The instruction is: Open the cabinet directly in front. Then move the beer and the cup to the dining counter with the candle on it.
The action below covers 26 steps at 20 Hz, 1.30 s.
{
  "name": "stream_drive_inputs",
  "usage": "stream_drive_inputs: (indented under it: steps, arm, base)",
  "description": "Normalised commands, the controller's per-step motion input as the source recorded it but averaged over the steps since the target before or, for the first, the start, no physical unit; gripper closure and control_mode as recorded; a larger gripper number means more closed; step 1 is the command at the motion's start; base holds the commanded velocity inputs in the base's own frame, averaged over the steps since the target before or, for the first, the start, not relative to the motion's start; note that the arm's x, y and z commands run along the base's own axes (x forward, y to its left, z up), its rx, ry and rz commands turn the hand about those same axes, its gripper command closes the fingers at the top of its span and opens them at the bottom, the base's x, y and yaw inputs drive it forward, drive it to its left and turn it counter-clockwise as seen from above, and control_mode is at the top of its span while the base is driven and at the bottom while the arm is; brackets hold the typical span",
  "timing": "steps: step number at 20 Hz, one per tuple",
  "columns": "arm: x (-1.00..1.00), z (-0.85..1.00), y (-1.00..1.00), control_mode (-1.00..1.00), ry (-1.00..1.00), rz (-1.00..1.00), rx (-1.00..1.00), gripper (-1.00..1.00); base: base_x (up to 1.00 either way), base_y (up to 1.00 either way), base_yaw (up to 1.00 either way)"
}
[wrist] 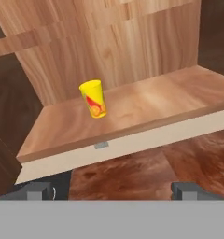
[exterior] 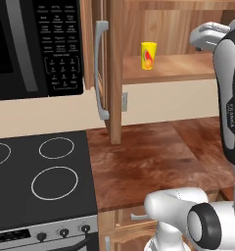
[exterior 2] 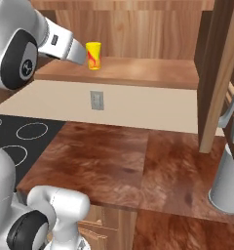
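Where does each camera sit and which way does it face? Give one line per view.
Left base view: behind the arm's left, facing the stove and open cabinet; arm at right.
Right base view: behind its right, facing the worktop; arm at left.
Hand view: on the hand, facing the shelf; open gripper at bottom.
Shared: the cup.

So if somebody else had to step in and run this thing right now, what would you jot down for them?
Gripper: jaws wide open, holding nothing, aimed at the cabinet shelf from in front.
Cabinet: both doors swung open, so that step is done.
Cup: upright on the cabinet's bottom shelf, toward its left side, untouched.
Beer: not on the visible part of the shelf.
Left: grasp the cup and carry it to the dining counter with the candle; confirm where the beer is.
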Motion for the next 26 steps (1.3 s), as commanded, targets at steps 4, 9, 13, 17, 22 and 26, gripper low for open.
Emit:
stream_drive_inputs:
  steps: [4,9,13,17,22,26]
  arm:
    - [0.24,-0.08,0.0,-1.0,-0.01,0.03,0.04,-1.0]
    - [0.23,0.0,0.0,-1.0,0.0,0.0,0.0,-1.0]
    - [0.37,0.0,0.0,-1.0,0.0,0.0,0.0,-1.0]
    - [0.4,0.0,0.0,-1.0,0.0,0.0,0.0,-1.0]
    - [0.46,0.0,0.0,-1.0,0.0,0.0,0.0,-1.0]
    - [0.49,0.0,0.0,-1.0,0.0,0.0,0.0,-1.0]
  base:
    - [0.0,0.0,0.0]
    - [0.0,0.0,0.0]
    - [0.0,0.0,0.0]
    - [0.0,0.0,0.0]
    - [0.0,0.0,0.0]
    - [0.0,0.0,0.0]
